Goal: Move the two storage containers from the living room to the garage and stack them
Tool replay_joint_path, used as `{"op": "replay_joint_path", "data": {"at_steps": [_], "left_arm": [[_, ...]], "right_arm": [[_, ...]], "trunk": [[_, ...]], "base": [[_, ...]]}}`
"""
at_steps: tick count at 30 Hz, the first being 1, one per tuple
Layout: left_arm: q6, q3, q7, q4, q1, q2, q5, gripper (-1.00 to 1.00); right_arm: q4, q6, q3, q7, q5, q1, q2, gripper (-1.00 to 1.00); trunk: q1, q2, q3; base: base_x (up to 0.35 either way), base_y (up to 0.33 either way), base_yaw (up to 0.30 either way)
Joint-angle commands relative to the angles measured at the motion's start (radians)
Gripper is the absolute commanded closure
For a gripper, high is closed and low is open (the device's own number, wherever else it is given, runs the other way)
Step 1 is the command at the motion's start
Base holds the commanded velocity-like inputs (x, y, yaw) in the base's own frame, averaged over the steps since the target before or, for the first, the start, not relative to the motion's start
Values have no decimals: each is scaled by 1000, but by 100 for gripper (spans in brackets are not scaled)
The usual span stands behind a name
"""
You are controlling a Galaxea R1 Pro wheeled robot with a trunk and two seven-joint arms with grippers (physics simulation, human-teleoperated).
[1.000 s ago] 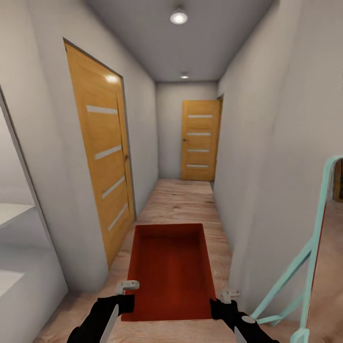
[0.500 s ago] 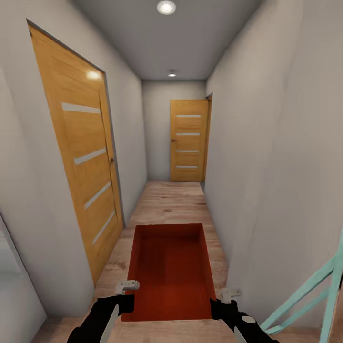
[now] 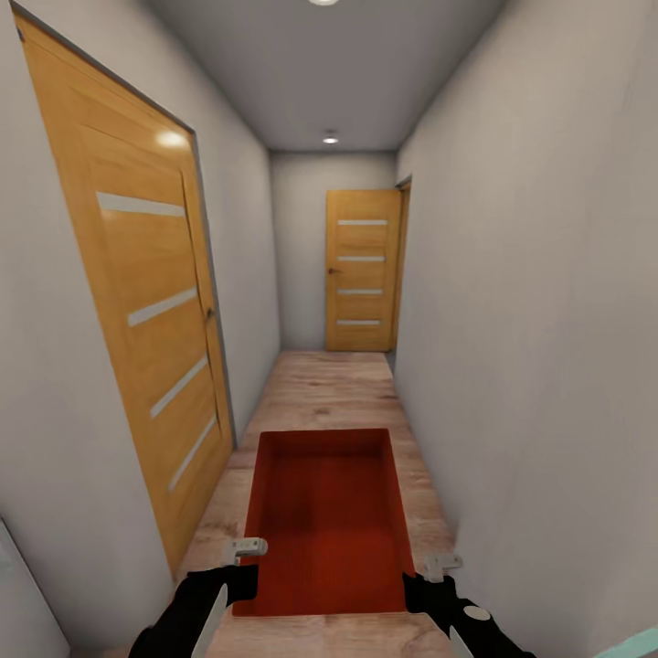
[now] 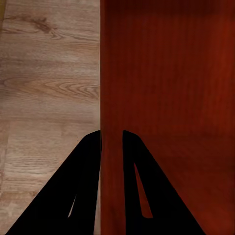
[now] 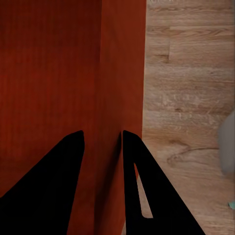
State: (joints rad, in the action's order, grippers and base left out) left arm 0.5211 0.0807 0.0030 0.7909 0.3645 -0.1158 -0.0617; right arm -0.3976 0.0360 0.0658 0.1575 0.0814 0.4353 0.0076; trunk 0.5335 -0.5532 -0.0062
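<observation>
Lengthwise down hallway: storage container (open-top).

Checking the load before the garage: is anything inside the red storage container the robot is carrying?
The storage container looks empty: the head view shows only its bare red bottom and inner walls. The left gripper and right gripper each clamp a side wall. The near inner wall is not shown.

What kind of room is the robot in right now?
It looks like a narrow hallway in a house. Plain pale walls stand close on both sides, a light wood plank floor runs straight ahead, and there are honey-coloured doors, one on the left and one at the far end.
</observation>
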Motion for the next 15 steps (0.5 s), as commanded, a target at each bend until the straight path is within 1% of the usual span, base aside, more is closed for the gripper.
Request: {"op": "replay_joint_path", "data": {"at_steps": [1, 9, 15], "left_arm": [[-21, 7, -6, 16, 1, 16, 8, 100], [-21, 7, -6, 16, 1, 16, 8, 100], [-21, 7, -6, 16, 1, 16, 9, 100]], "right_arm": [[3, 4, 2, 42, 9, 0, -2, 100], [3, 4, 2, 52, 9, 0, -2, 100], [3, 4, 2, 53, 8, 0, -2, 100]], "trunk": [[1, -1, -1], [1, -1, -1], [1, -1, -1]], "base": [[320, 97, 0], [320, 91, 0], [320, 14, 0]]}}
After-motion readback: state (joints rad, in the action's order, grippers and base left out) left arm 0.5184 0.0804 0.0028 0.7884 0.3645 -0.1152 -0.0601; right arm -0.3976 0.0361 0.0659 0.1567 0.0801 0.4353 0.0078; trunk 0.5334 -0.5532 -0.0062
